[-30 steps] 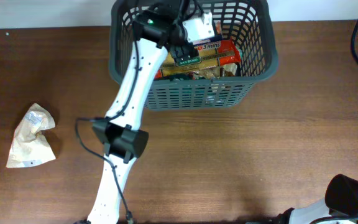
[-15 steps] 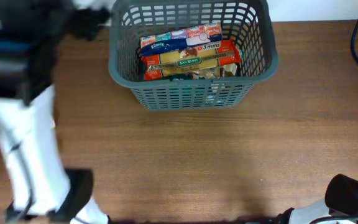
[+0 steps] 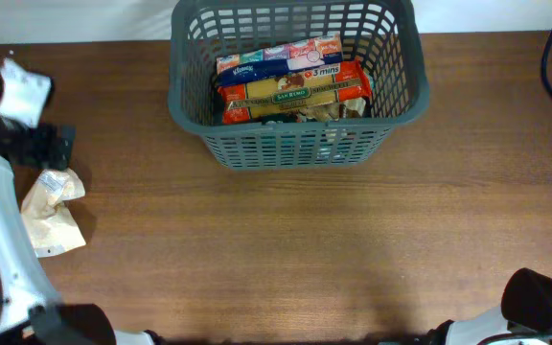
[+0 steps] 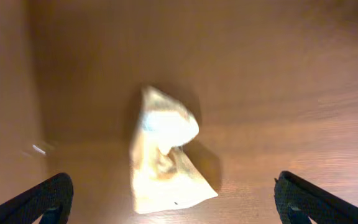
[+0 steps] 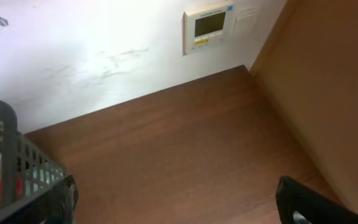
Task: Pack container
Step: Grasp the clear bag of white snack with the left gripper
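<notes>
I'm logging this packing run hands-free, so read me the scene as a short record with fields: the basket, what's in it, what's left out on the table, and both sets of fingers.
container: dark grey lattice basket, upright at the far side of the table
inside: several packets, with a yellow pasta packet on top
outside: one crumpled pale packet on the table, left of the basket
left fingers: open, spread wide above the pale packet, not touching it
right fingers: open, holding nothing

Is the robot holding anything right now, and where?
Nothing. The left fingers are spread open above the pale bag, not touching it. The right fingers are open and empty too.
</notes>
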Robot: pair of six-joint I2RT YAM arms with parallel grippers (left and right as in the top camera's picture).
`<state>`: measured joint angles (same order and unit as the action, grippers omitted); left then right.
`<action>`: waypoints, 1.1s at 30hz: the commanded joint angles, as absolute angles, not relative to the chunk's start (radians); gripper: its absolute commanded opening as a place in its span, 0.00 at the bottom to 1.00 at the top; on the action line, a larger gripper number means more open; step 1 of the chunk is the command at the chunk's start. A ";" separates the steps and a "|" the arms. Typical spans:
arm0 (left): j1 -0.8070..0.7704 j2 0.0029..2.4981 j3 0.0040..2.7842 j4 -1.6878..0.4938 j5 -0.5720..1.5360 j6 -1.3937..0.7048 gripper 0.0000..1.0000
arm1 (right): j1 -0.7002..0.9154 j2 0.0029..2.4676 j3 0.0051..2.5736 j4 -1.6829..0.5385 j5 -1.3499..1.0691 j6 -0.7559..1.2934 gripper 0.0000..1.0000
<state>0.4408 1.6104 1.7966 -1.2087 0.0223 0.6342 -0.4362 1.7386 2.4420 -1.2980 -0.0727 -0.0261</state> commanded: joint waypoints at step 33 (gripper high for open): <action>0.651 2.108 1.472 -0.841 -0.194 0.524 0.80 | -0.439 1.742 2.440 -1.296 -0.078 -0.017 0.99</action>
